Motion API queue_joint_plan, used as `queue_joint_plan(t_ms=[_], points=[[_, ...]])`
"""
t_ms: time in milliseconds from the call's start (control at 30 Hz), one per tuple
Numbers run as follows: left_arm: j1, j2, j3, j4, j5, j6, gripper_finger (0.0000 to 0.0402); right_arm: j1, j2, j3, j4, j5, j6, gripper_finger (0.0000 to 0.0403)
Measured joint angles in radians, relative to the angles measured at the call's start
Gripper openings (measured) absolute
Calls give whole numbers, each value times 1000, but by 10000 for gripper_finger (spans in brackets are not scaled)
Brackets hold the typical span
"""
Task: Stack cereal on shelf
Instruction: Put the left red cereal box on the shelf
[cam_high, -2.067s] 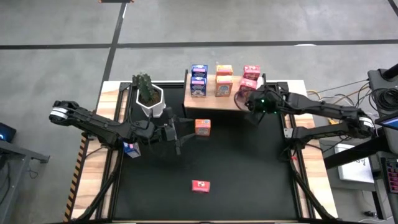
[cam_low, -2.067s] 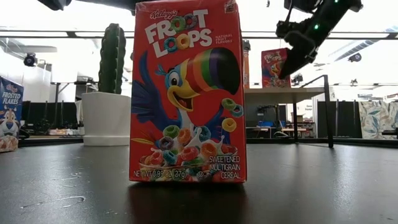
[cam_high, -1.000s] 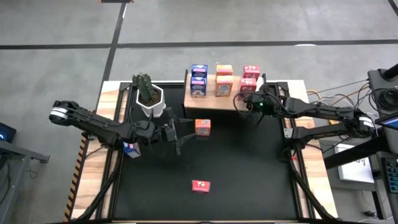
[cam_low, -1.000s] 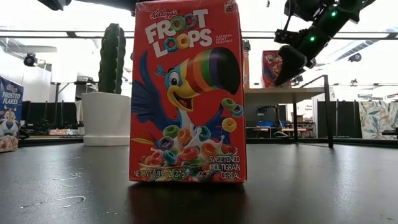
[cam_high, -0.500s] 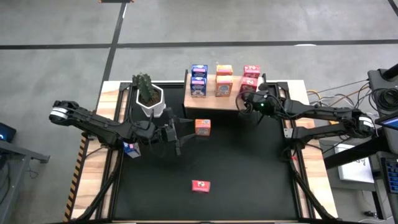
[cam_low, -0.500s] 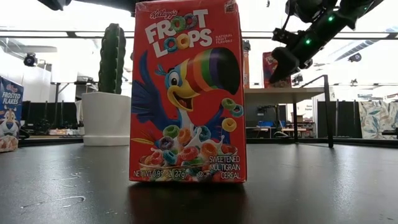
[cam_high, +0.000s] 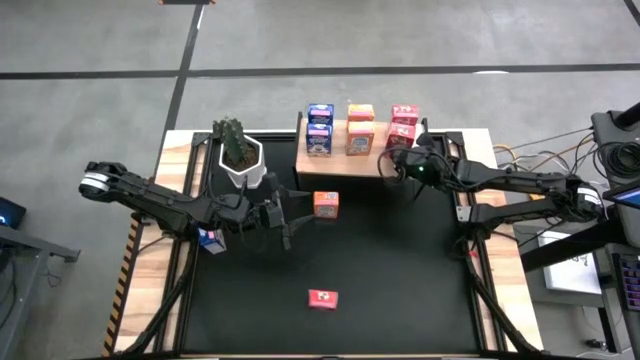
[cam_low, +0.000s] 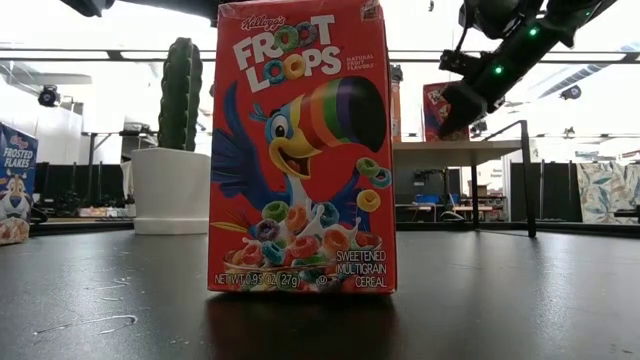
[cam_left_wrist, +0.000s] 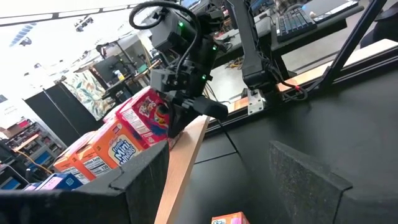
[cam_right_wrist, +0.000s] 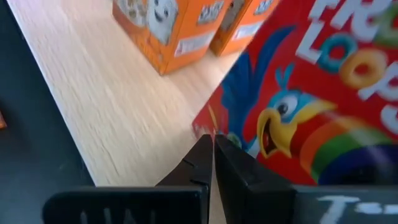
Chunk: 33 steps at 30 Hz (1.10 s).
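The shelf (cam_high: 340, 162) stands at the table's far edge and carries blue (cam_high: 320, 130), orange (cam_high: 360, 130) and red cereal boxes (cam_high: 403, 125). My right gripper (cam_high: 393, 160) is shut, its tips at the red box on the shelf (cam_right_wrist: 323, 112). My left gripper (cam_high: 292, 215) is open and level over the mat. It points at an orange box (cam_high: 325, 204) that stands on the mat just beyond its fingers. Another red box (cam_high: 322, 298) stands upright near the front. A blue box (cam_high: 210, 238) lies under the left arm. My right gripper has its shut fingertips (cam_right_wrist: 205, 146) against the red box's lower near corner (cam_right_wrist: 208, 124), where the box meets the shelf board. The fingers slant down from the table's near right side. The box stands upright on the board.
A white pot with a cactus (cam_high: 240, 155) stands left of the shelf, close to the left arm. The black mat (cam_high: 400, 280) has free room at its middle and right. Cables and equipment lie beyond the table's right edge.
My right gripper has stayed shut at the red box on the shelf and has tipped a little at the wrist. Its tips have shifted slightly along the box's front.
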Motion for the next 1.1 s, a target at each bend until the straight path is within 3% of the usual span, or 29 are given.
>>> queue_joint_plan(t_ms=[733,1000,1100], points=[[0,0,0,-7,0,-4,256,-2,-1,0,-72,45,-28,9],[0,0,0,-7,0,-4,256,7,1,1,62,-111,31,9],[0,0,0,-7,0,-4,256,19,-2,18,119,-106,43,9]])
